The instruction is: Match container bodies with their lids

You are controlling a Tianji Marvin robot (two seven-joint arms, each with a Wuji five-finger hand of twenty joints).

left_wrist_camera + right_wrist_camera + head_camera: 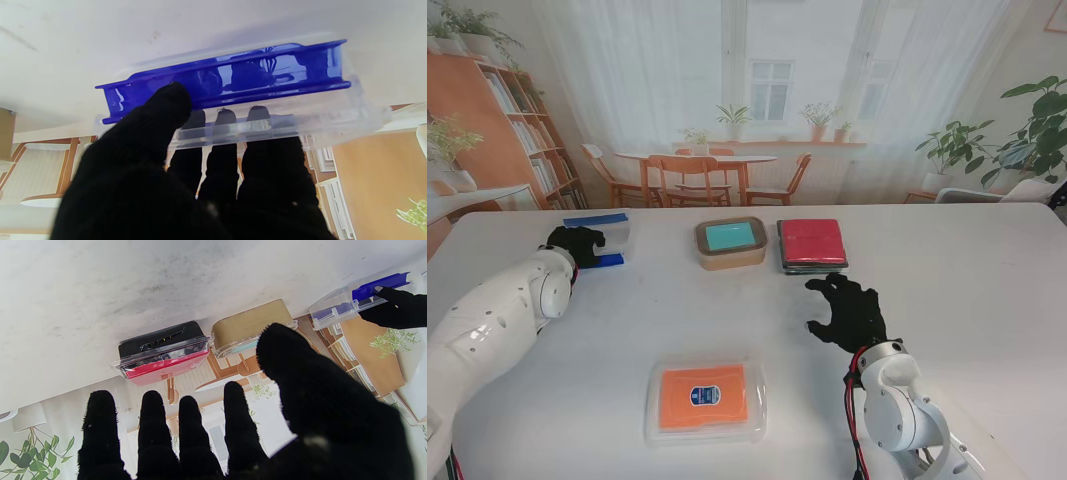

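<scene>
The clear box with the blue lid [599, 238] sits at the far left of the desk [947, 300], and it lies flat. The left hand [575, 243] is wrapped on its near edge: in the left wrist view the thumb [166, 103] presses on the blue part while three fingers [225, 120] reach over the top of the clear box. I think it holds the box this way so the lid can be pushed shut or the box pulled closer (I cannot tell which).

To the right, near the middle, is the tan box with a teal lid [731, 242], lying flat. Just beside it is the black box with a red lid [812, 245]. Both look already closed.

The right hand [849, 310] hangs near the red one, nearer to me, fingers spread and gripping nothing. It seems to be waiting for its turn.

Closest to me lies the clear box with an orange lid [706, 401], flat and far from both hands.
</scene>
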